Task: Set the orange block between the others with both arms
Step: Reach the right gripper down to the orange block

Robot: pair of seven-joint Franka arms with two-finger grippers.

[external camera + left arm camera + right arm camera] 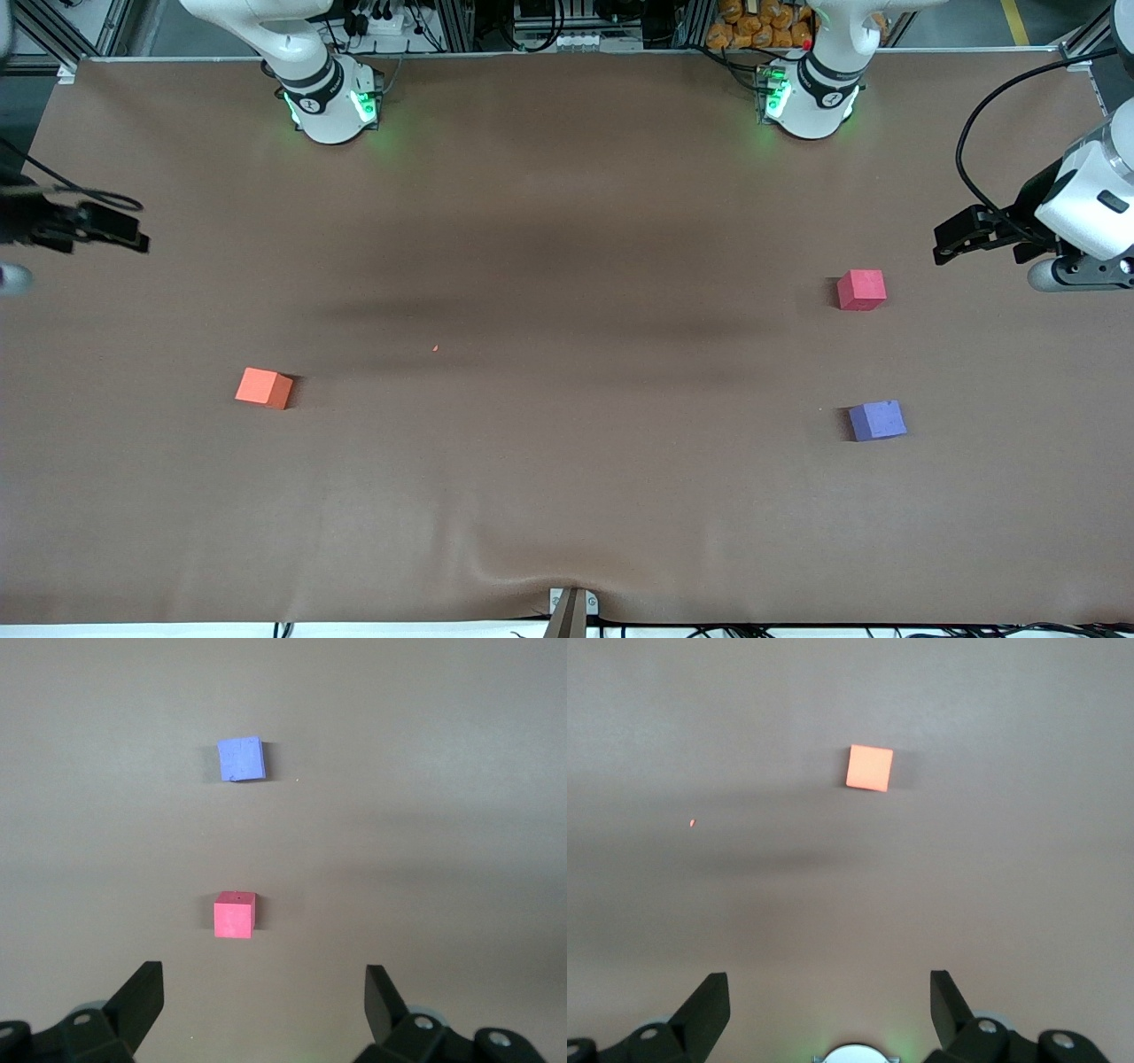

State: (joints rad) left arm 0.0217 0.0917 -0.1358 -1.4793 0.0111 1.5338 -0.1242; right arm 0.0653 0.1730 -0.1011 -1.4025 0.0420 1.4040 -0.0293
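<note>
The orange block (263,387) (869,767) lies on the brown table toward the right arm's end. The others, a pinkish-red cube (861,290) (235,914) and a purple-blue cube (877,420) (241,758), lie apart toward the left arm's end, the purple-blue one nearer the front camera. My left gripper (946,244) (263,992) hangs open and empty over the table's edge at that end, well away from the pinkish-red cube. My right gripper (133,232) (830,997) hangs open and empty over the table's edge at the right arm's end, well away from the orange block.
Both arm bases (332,102) (808,99), lit green, stand along the table's back edge. A tiny orange speck (435,348) (692,823) lies near the middle of the table. The brown cover wrinkles at a clamp (571,610) on the front edge.
</note>
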